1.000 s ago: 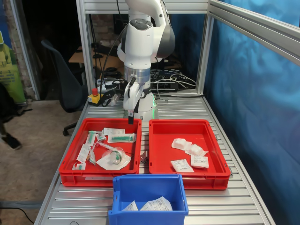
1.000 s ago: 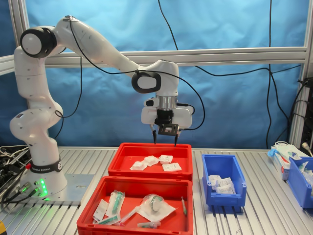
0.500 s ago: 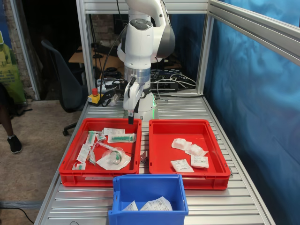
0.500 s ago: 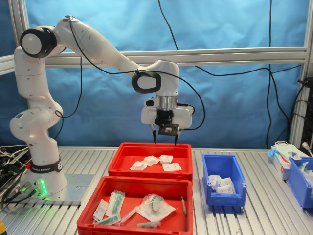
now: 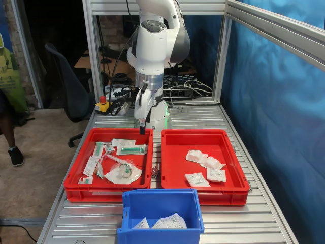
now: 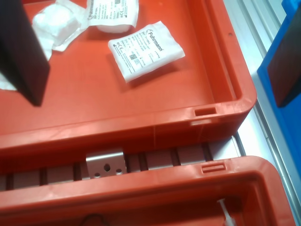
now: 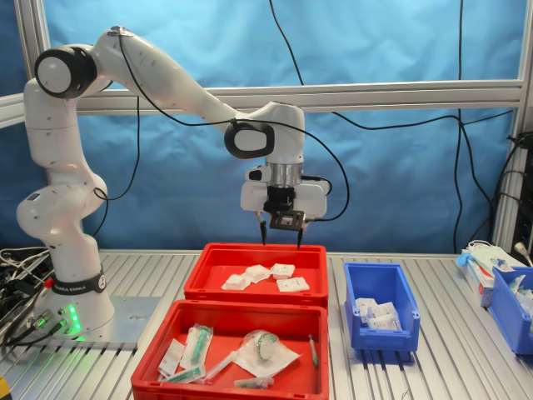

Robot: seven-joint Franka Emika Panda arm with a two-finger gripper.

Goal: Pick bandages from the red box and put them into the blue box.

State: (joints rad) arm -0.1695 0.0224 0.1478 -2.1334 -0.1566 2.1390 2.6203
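The hand (image 7: 281,237) hangs wide open and empty above the red box (image 7: 310,287). Four bandages (image 7: 281,271) lie in that box; more sit in the blue box (image 7: 408,312) beside it.

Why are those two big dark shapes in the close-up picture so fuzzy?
In the wrist view, the dark shapes are the gripper's fingers, too near the camera to be sharp; the bandage below is crisp. In the second exterior view the fingers look sharp.

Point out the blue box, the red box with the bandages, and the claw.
blue box (image 7: 405,295): second exterior view, right wall's rim.
red box (image 7: 255,252): second exterior view, bare far floor.
claw (image 7: 281,236): second exterior view, midway between fingertips.
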